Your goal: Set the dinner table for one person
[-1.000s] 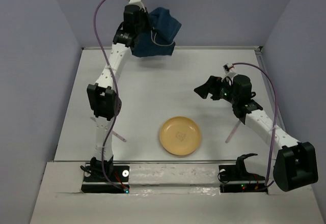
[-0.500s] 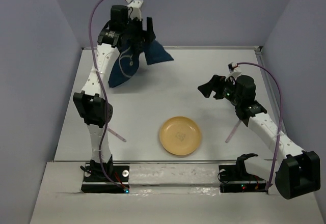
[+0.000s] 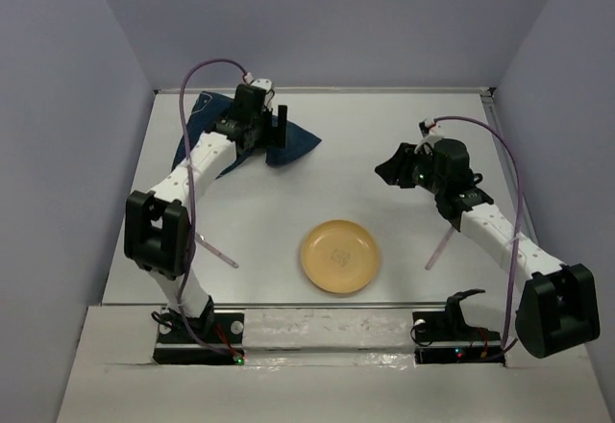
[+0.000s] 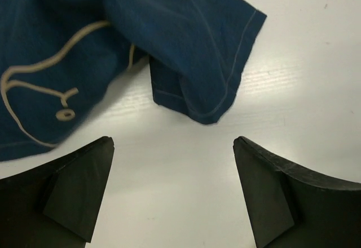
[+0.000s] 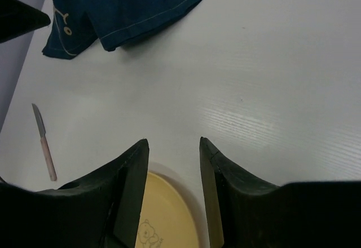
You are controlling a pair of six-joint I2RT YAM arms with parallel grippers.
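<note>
The dinner table (image 3: 365,135) is a white top. A dark blue cloth mat (image 3: 296,140) lies crumpled at its back left, loose and held by nothing. My left gripper (image 3: 275,127) hovers well above the table by the mat's near edge. In the left wrist view the left gripper (image 4: 174,141) stands wide open over bare white, with the mat's (image 4: 186,39) folded corner just ahead. My right gripper (image 3: 389,168) hangs at mid right. In the right wrist view the right gripper (image 5: 174,142) has its jaws partly apart and empty, above the far rim of a yellow plate (image 5: 163,214).
The yellow plate (image 3: 340,257) with a bear drawing sits near the front centre. A pink-handled knife (image 3: 217,252) lies to its left. A pink utensil (image 3: 439,247) lies to its right under the right arm. Purple walls enclose the table on three sides.
The left gripper opened and let the blue mat fall onto the table's back left, then came partway down. The right gripper's jaws narrowed.
</note>
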